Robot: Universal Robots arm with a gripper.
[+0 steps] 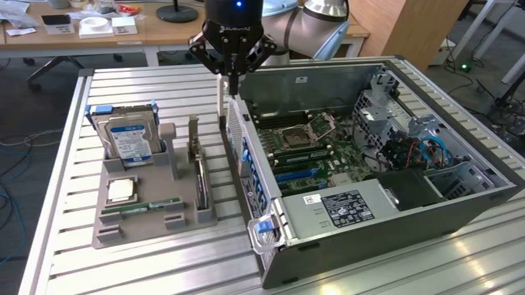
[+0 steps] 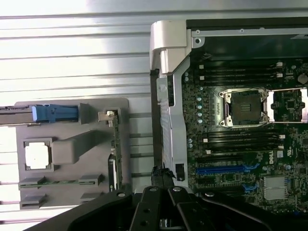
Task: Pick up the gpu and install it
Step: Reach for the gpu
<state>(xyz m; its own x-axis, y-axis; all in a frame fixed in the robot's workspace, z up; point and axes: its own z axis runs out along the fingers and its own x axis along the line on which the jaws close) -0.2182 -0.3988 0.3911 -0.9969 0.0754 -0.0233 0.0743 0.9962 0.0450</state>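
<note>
We log the pincer [image 1: 232, 86], tips together and empty, over the open case's [image 1: 385, 227] far corner. The gpu [image 1: 200, 178] stands on edge in the grey holder [image 1: 156, 227] with the hard drive [image 1: 130, 138], at the exterior view's left of the case.

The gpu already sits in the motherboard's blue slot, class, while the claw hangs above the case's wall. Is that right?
Not quite. The gpu stands on edge in the grey holder tray beside the case, as the exterior view shows. The claw does hang above the case's wall.
</note>
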